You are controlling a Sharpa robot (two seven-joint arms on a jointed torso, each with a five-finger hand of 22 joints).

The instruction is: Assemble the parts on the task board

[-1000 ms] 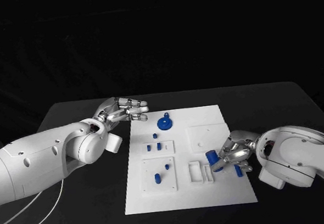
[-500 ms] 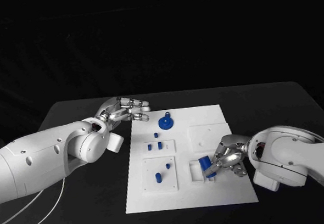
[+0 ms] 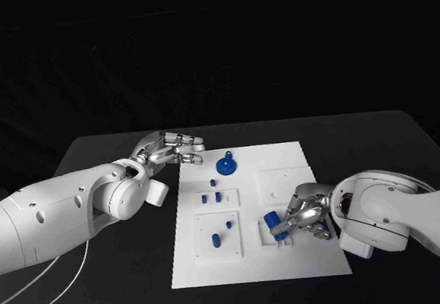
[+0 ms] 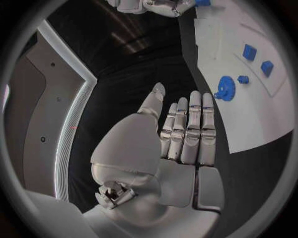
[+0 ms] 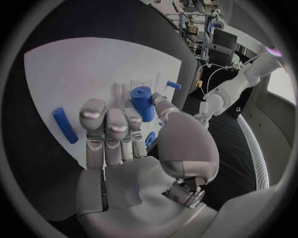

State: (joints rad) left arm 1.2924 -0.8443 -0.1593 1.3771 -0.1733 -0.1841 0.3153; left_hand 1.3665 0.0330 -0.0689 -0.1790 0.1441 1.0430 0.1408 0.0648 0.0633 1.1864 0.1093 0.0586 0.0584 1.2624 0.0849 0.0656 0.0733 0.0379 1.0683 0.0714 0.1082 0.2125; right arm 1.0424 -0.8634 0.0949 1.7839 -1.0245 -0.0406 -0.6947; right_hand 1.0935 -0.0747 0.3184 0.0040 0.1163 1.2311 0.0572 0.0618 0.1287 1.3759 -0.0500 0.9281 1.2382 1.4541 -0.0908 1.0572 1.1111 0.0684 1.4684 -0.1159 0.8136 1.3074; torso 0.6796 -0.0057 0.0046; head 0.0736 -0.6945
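While several small blue parts (image 3: 216, 197) already stand in the white task board (image 3: 287, 162), more remain. At lower right, the right hand (image 3: 306, 213) pinches a blue cylinder (image 3: 273, 223) over the slotted block (image 3: 272, 234). The left hand (image 3: 168, 150), upper left, hovers spread, holding nothing.

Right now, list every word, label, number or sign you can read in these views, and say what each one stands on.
None: no readable text in any view.
The task board is plain white; its raised white blocks bear no markings.
The blue gear and the blue cylinder held by the right hand are unmarked.
The left hand bears no label.
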